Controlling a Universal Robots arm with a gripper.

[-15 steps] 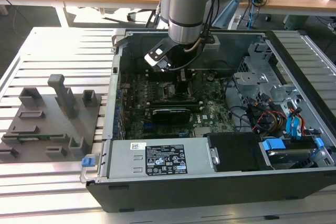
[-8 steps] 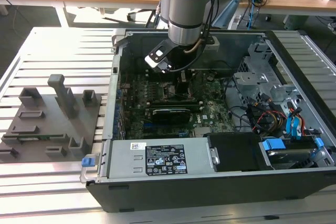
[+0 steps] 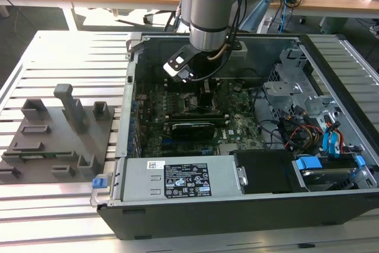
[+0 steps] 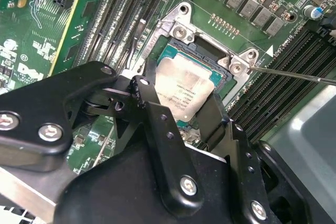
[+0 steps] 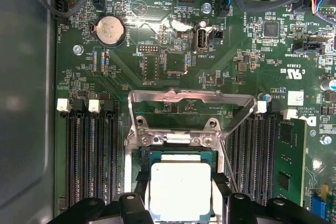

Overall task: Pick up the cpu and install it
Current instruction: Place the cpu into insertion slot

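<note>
Inside the open computer case [image 3: 249, 220], your gripper [image 4: 178, 106] clasps the cpu [image 4: 184, 87] by two opposite edges, directly over the socket [image 4: 181, 27] on the motherboard [image 5: 157, 40]. Whether the chip is already seated or sits a shade above it is hard to judge. Keep it level and square to the frame, and travel only along the vertical, never sideways across the contacts. The load plate [image 5: 189, 98] stands open just beside the fingers, the thin lever [image 4: 291, 74] lies near one corner, and memory slots [image 5: 89, 161] flank both sides. Free room lies upward.
</note>
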